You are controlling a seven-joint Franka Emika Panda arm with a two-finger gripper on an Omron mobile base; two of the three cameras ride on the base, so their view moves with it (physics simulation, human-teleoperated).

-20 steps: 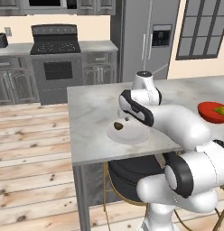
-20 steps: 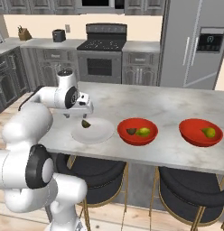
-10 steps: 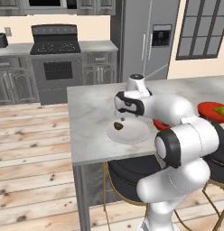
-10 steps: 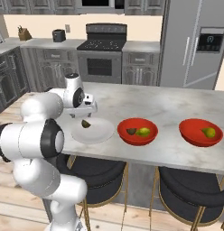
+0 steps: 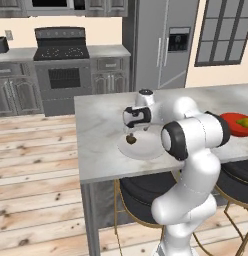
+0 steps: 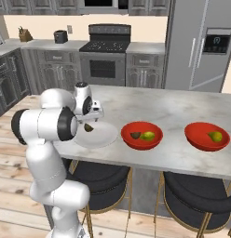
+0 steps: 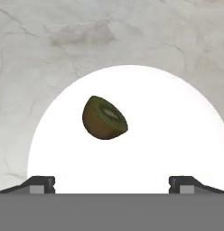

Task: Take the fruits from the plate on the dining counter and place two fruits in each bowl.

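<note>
While the white arm's two-finger gripper [image 7: 112, 184] is hanging over the flat round white plate [image 7: 177, 135] with its jaws spread wide apart and nothing between them, a single dark brown-olive halved fruit [image 7: 104, 118] is lying on that plate, its greenish cut face turned up and to one side. In the hand view the piece is sitting roughly midway between the fingertips, so I judge the step in hand to be the pickup of this last piece, and doing it well is going to mean keeping the fruit centred between the fingers while lowering, then closing gently on the rounded skin, which could roll or squirt out.

Standing further back, the right base view is showing what the hand view is not: the near glossy red bowl [image 6: 141, 135], just beside the plate on the long light-grey marbled worktop [image 6: 182, 109], is already holding one dark piece and one yellow-green pear-like piece [image 6: 147, 135], while the far red bowl [image 6: 207, 136] is holding only one yellow-green piece [image 6: 215, 136]. So the far bowl is where this fruit belongs. In the left base view the arm's own body is covering the near bowl.
</note>
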